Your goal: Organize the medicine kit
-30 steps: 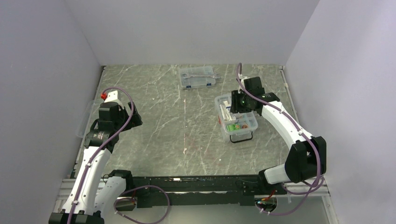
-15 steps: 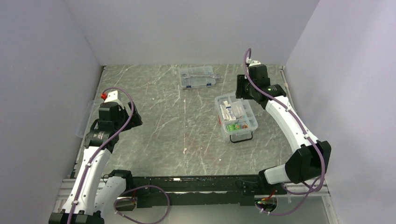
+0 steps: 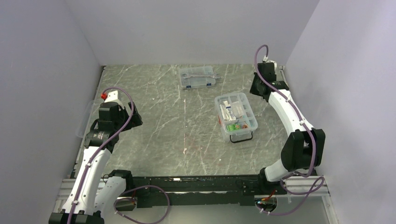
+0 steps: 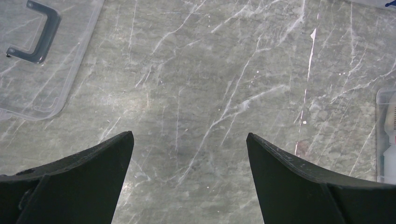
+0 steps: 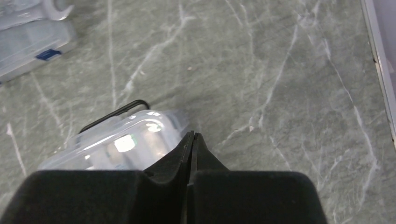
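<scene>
The medicine kit [image 3: 236, 112] is a clear box in the right middle of the table, with its divided tray, small bottles and packets showing from above. A black wire handle [image 3: 241, 137] sticks out at its near end. It also shows in the right wrist view [image 5: 121, 140]. Its clear lid [image 3: 85, 119] with a dark handle [image 4: 37, 32] lies at the table's left edge. My right gripper [image 5: 192, 134] is shut and empty, raised behind and to the right of the kit [image 3: 254, 88]. My left gripper [image 4: 189, 140] is open and empty over bare table, right of the lid.
A flatter clear case with blue latches and metal tools [image 3: 198, 77] lies at the back middle, also in the right wrist view [image 5: 28, 42]. A metal rail [image 5: 378, 70] runs along the table's right edge, close to the right arm. Walls enclose three sides.
My right gripper has lifted off the kit and swung back and right toward the far right corner. The kit stays in place. The left arm has not moved.
</scene>
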`<action>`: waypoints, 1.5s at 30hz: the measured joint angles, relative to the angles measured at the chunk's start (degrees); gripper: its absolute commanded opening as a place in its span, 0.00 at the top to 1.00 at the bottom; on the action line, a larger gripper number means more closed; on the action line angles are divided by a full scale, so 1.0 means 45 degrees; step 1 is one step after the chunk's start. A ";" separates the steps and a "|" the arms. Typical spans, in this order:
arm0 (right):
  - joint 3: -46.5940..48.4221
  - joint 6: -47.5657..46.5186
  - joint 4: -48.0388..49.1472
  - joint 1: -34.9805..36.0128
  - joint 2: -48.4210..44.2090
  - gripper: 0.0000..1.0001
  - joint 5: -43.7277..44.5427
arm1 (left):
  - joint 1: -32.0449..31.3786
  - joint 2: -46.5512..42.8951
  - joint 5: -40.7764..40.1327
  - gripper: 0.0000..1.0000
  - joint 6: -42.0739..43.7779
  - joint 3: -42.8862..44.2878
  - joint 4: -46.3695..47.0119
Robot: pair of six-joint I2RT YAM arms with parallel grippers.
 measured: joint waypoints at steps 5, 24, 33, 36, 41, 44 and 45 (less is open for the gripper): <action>-0.0549 0.0296 0.0418 -0.0651 0.0427 1.00 0.0092 | 0.0000 0.0000 0.0015 0.01 0.0000 0.0000 0.0000; -0.0593 -0.0063 0.1127 -0.0607 0.2948 1.00 -0.2880 | -0.0058 -0.0029 0.0083 0.01 0.0000 0.0000 0.0000; -0.0248 -0.1039 0.1345 0.0879 0.3079 1.00 -0.4221 | -0.0083 -0.0029 0.0083 0.01 0.0005 0.0000 0.0000; 0.0029 -0.1413 0.1384 0.1506 0.3288 1.00 -0.4629 | -0.0083 -0.0029 0.0083 0.01 0.0005 0.0000 0.0000; 0.0593 -0.2142 0.1443 0.2482 0.3764 1.00 -0.5304 | -0.0083 -0.0029 0.0083 0.01 0.0010 0.0000 0.0000; 0.0831 -0.2667 0.1428 0.3079 0.3929 1.00 -0.5693 | -0.0083 -0.0029 0.0083 0.01 0.0005 0.0000 0.0000; 0.0899 -0.2837 0.1413 0.3274 0.3973 1.00 -0.5819 | -0.0083 -0.0029 0.0083 0.01 0.0010 0.0000 0.0000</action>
